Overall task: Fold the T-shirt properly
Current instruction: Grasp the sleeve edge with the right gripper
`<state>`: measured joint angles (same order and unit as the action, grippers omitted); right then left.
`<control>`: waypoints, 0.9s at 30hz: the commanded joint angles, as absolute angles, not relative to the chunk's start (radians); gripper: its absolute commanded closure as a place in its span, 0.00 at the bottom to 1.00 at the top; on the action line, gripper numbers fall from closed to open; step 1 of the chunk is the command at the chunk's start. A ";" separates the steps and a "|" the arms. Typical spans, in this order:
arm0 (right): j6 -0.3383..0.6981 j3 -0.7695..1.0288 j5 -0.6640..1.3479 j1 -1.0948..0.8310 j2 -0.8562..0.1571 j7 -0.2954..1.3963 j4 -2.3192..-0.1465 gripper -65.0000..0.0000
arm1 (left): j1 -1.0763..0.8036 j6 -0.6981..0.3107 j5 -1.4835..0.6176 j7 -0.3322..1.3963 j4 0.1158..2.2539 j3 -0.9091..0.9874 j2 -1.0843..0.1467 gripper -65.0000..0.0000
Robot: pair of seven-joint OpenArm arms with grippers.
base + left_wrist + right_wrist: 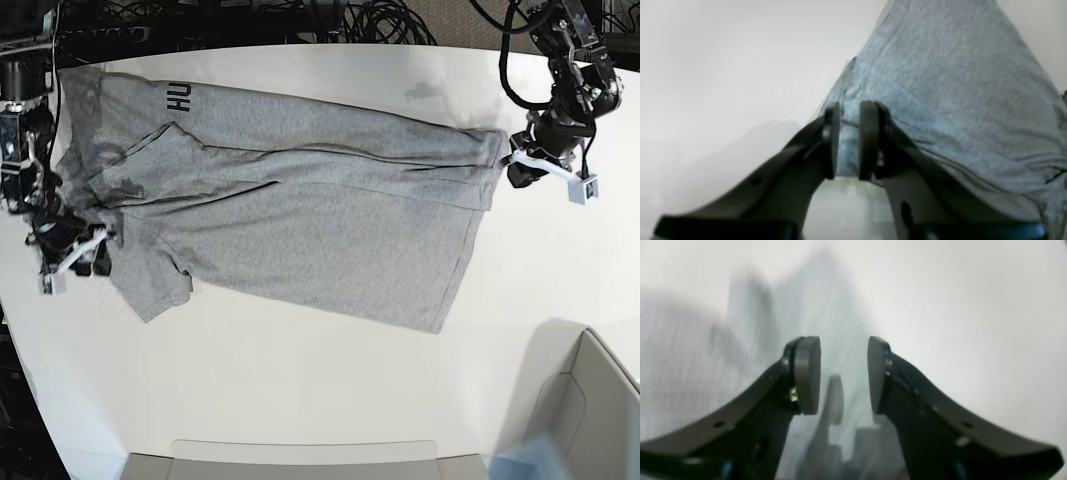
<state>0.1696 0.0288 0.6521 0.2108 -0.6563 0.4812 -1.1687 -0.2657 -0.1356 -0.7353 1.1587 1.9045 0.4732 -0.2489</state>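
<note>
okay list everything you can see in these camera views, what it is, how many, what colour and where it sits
T-shirt: one, heather grey with black lettering near one end, spread across the table, partly folded over itself.
Table: one, white, under everything.
Cables: a black tangle, past the table's far edge.
Pale panel: one, off-white, at the near corner in the base view.
Left gripper: one, black, pads slightly apart above the T-shirt's edge.
Right gripper: one, black, open with nothing between the pads, beside the T-shirt's lettered end.

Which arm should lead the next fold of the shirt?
Left, probably: the left gripper is already above the T-shirt edge, while the right gripper is open beside its sleeve.
</note>
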 commanded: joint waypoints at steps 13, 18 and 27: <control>0.165 -0.340 0.564 0.627 -0.621 0.332 -0.638 0.64 | -0.265 -0.139 -0.751 1.150 1.920 0.478 -0.259 0.82; 0.171 -0.346 0.562 0.622 -0.615 0.312 -0.593 0.64 | -0.265 -0.139 -0.751 1.150 1.920 0.478 -0.259 0.82; 0.209 -0.421 0.559 0.604 -0.509 0.311 -0.549 0.64 | -0.248 -0.139 -0.751 1.150 1.920 0.478 -0.260 0.82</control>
